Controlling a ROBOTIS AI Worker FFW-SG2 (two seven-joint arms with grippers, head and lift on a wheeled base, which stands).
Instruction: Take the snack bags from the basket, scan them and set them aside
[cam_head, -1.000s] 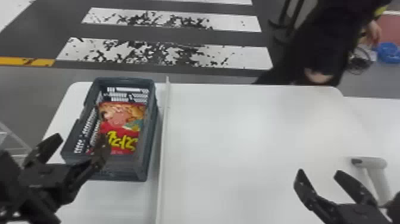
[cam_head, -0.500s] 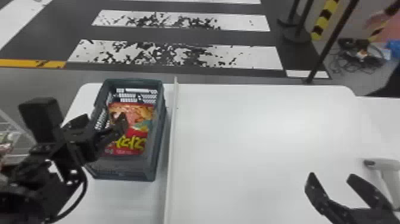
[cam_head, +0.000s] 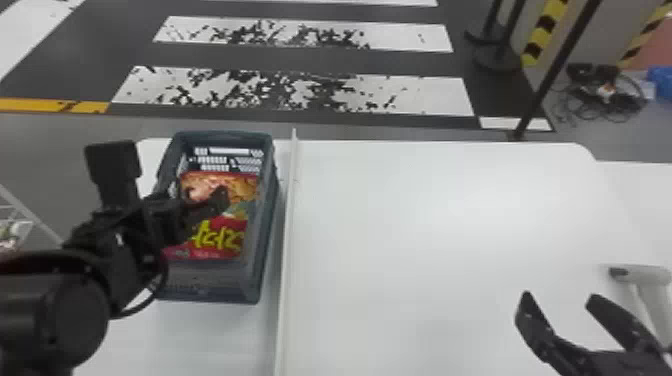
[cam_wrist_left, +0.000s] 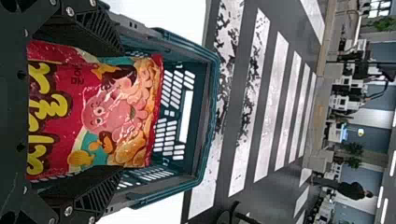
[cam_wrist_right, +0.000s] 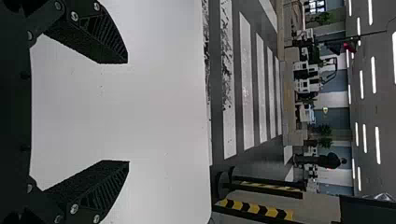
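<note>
The left gripper (cam_head: 210, 204), spread, hangs over the red snack bag (cam_head: 225, 245) in the basket (cam_head: 262, 250). The right gripper (cam_head: 559, 298) is spread too.

The right gripper (cam_wrist_right: 128, 112) (fingers wide apart) hangs over the white table (cam_wrist_right: 159, 112).

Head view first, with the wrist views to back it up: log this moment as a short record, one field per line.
Surface: white table
Divider: thin white strip, just right of the basket
Container: dark blue-green basket, on the table's left part
Contents: red snack bag with yellow lettering
Left gripper: open, at the basket, over the bag
Right gripper: open, empty, over the table's right side
Scanner: pale handheld scanner, beyond the right gripper
Stage: bag not yet lifted out
</note>
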